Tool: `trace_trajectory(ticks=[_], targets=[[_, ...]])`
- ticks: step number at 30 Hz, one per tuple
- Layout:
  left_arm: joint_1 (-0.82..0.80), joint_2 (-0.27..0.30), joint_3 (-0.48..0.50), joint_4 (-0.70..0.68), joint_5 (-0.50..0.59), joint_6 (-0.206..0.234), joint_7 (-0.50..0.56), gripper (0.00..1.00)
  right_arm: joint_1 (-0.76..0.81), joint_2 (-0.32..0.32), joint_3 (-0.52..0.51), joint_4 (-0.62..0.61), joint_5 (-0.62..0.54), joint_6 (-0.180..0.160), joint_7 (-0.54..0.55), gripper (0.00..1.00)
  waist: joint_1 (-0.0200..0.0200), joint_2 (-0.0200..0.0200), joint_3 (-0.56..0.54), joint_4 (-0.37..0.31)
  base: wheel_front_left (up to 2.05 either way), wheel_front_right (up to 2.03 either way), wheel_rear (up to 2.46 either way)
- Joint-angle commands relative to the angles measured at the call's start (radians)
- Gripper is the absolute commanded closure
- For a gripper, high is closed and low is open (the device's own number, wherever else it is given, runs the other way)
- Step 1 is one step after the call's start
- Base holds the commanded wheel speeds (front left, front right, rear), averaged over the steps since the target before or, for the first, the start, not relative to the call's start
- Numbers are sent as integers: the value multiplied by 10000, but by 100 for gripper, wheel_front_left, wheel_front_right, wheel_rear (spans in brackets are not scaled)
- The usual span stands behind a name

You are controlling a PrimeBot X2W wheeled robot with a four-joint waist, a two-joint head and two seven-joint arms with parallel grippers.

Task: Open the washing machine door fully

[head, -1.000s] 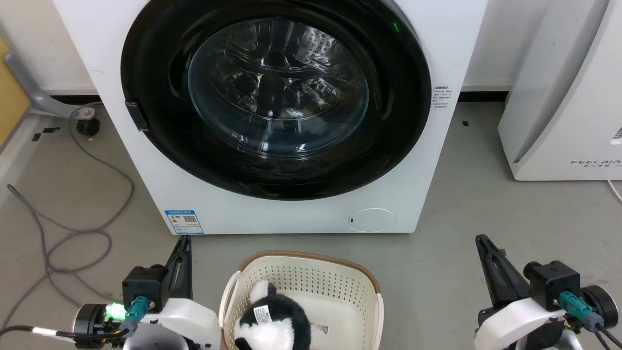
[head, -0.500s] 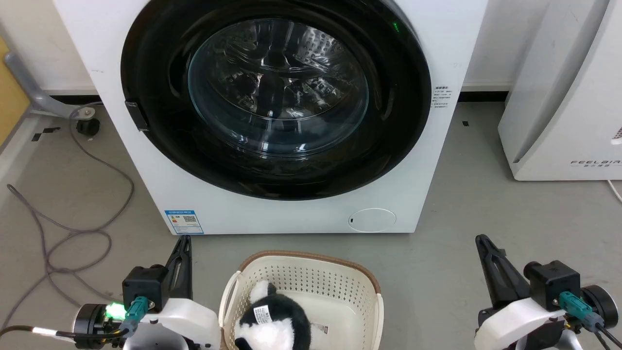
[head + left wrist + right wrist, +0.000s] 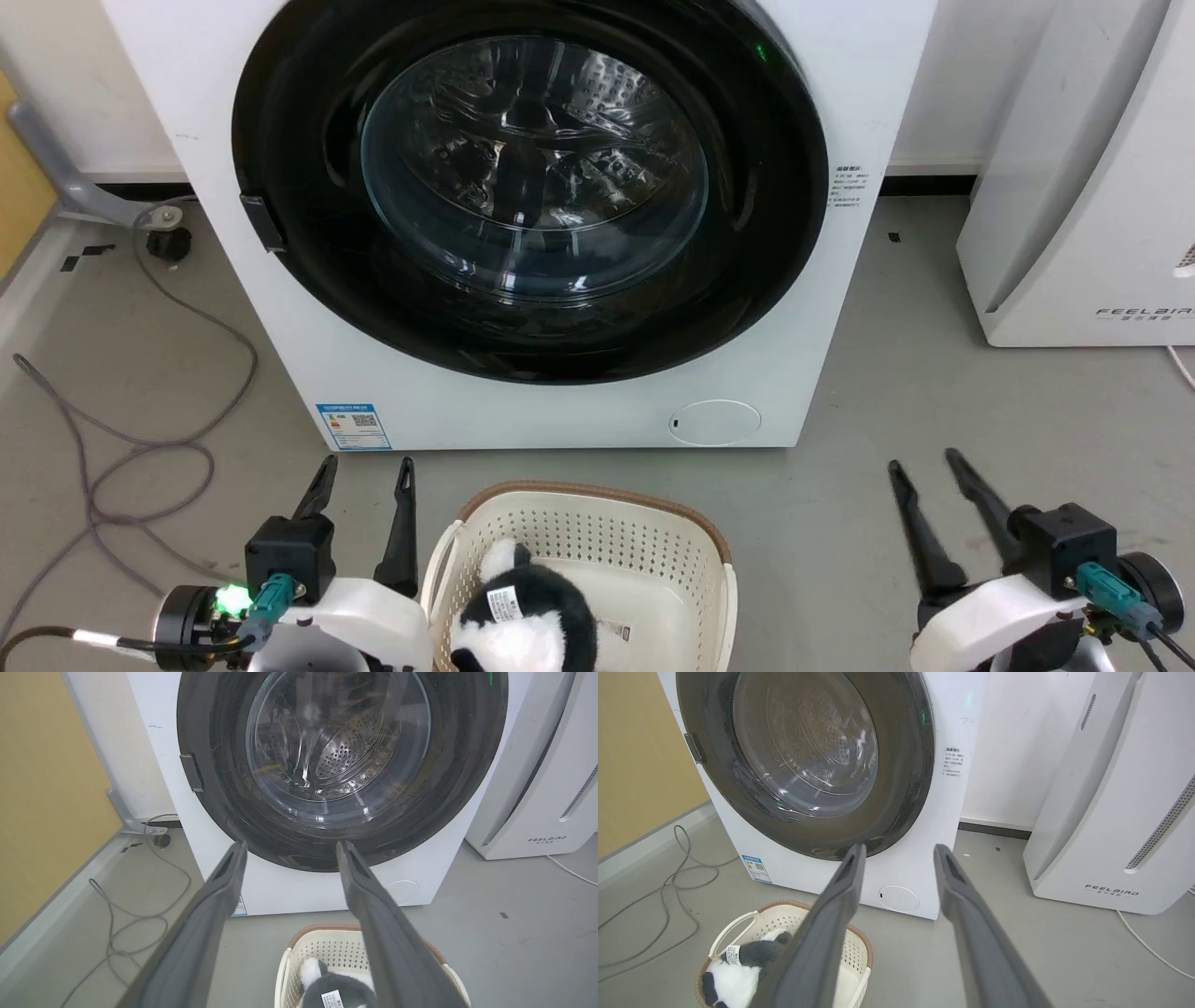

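The washing machine (image 3: 560, 420) is white and stands straight ahead on the grey floor. The washing machine door (image 3: 532, 168), round and glossy black with a glass bowl, lies shut flat against its front, with a small dark latch tab (image 3: 261, 222) on its left edge. My left gripper (image 3: 366, 461) is open near the floor below the machine's lower left corner, holding nothing. My right gripper (image 3: 923, 459) is open at the lower right, also holding nothing. The left wrist view looks between open fingers (image 3: 292, 844) at the door (image 3: 341, 756). In the right wrist view the open gripper (image 3: 900, 847) stands below the door (image 3: 803, 746).
A cream perforated basket (image 3: 579, 509) holding a black-and-white plush toy (image 3: 523, 616) stands between my arms, just before the machine. A white FEELBIRD appliance (image 3: 1092, 187) stands to the right. Grey cable (image 3: 140, 448) loops on the floor at left.
Both grippers have gone from shut to open, their fingers now spread apart. The arms, the door and the basket stay where they were.
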Motion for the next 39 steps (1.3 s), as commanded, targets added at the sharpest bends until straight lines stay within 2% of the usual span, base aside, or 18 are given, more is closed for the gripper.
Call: trace_trajectory(ticks=[1,10,18,27,33,39], targets=[[-59,31,-32,69,-107,-35,-104,0,63,1,-13,53,108,1,-94,100,0,-1,-1,-4,0,0,0],[-100,58,-145,222,-269,-128,-293,0,87,1,-16,199,537,1,-275,100,0,-1,-5,-24,0,0,0],[-137,79,-236,361,-406,-210,-460,0,73,1,377,-19,3628,2,-510,100,0,-1,-1,-40,0,0,0],[-196,91,-324,516,-564,-302,-648,0,-111,2,-39,-156,7312,2,-706,100,0,-1,34,-63,0,0,0],[-271,99,-377,599,-665,-364,-774,0,-680,2,-210,237,8532,3,-832,100,0,-1,87,-69,0,0,0],[-359,126,-414,648,-749,-416,-878,0,-1463,-182,-278,846,9048,3,-937,100,0,-1,205,-54,0,0,0]])
